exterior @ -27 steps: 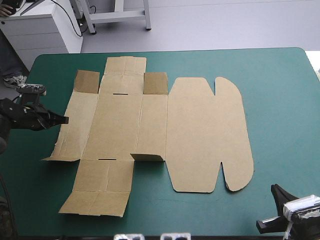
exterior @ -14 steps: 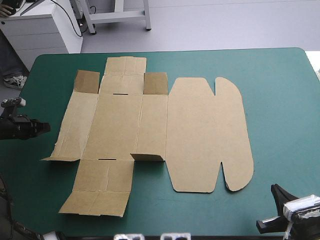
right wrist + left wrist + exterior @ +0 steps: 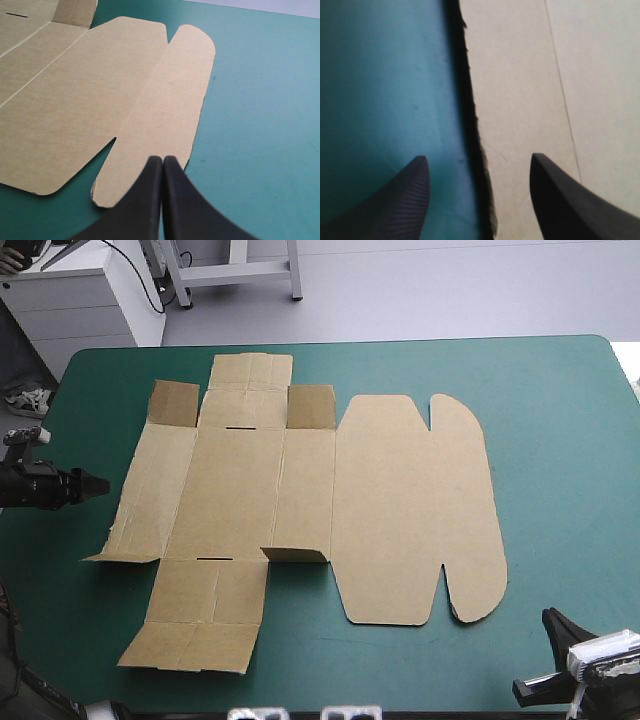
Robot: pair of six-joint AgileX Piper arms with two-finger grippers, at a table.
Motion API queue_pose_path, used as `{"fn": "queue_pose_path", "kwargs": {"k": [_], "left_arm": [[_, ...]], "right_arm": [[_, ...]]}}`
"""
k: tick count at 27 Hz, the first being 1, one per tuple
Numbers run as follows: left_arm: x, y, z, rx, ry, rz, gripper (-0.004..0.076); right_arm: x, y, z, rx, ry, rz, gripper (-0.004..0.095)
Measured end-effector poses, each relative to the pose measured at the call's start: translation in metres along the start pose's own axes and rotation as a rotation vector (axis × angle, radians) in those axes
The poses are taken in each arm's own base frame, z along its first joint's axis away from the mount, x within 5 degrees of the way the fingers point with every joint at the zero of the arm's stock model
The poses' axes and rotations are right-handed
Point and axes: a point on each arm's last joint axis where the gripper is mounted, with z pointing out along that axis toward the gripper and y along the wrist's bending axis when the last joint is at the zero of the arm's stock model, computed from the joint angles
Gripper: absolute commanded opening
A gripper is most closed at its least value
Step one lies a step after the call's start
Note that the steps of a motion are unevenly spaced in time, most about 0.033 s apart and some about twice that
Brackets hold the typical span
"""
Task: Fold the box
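Note:
The brown box (image 3: pixel 300 500) lies as a flat cut sheet in the middle of the teal-green table. Two short flaps (image 3: pixel 310 407) stand raised at its far side and one stands near the front. My left gripper (image 3: pixel 100 483) hovers over the cover just left of the box's left edge, apart from it. In the left wrist view the left gripper (image 3: pixel 479 156) is open, and the edge of the box (image 3: pixel 530 75) runs between its fingers below. My right gripper (image 3: pixel 552 622) rests at the front right corner. Seen in its own view, the right gripper (image 3: pixel 162 160) is shut and empty, with the box's rounded lid flap (image 3: pixel 165 110) just ahead.
Bare teal-green cover (image 3: pixel 560 440) stretches from the box's right side to the table's right edge, and a narrower strip runs along the front. A white cabinet (image 3: pixel 80 300) stands beyond the far left corner.
My left gripper has drawn back to the left, off the box's left edge, and its fingers now stand apart. The box and the right arm have not moved.

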Motion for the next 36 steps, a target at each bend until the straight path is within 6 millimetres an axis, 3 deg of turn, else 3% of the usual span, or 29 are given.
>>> {"fn": "queue_pose_path", "kwargs": {"k": [4,10,17,25,30,36], "left_arm": [[-0.003,0.0,0.0,0.007,-0.03,-0.077,0.0303],[0.005,-0.001,0.008,0.107,0.037,-0.111,0.0305],[0.024,0.02,0.042,0.174,0.143,-0.205,0.0319],[0.02,0.023,0.044,0.199,0.141,-0.229,0.0341],[0.012,0.01,0.055,0.211,0.154,-0.237,0.0341],[0.002,-0.021,0.077,0.251,0.211,-0.19,0.0341]], "right_arm": [[0.0,0.0,0.0,0.0,0.0,0.001,-0.0014],[0.0,0.0,0.0,0.0,0.0,0.003,-0.0014],[0.0,0.0,0.0,0.0,0.0,0.003,-0.0014],[0.0,0.0,0.0,-0.005,-0.001,0.007,-0.0014],[0.0,0.001,0.0,-0.006,-0.001,0.008,-0.0014],[0.0,0.001,0.0,-0.006,-0.001,0.008,-0.0014]]}}
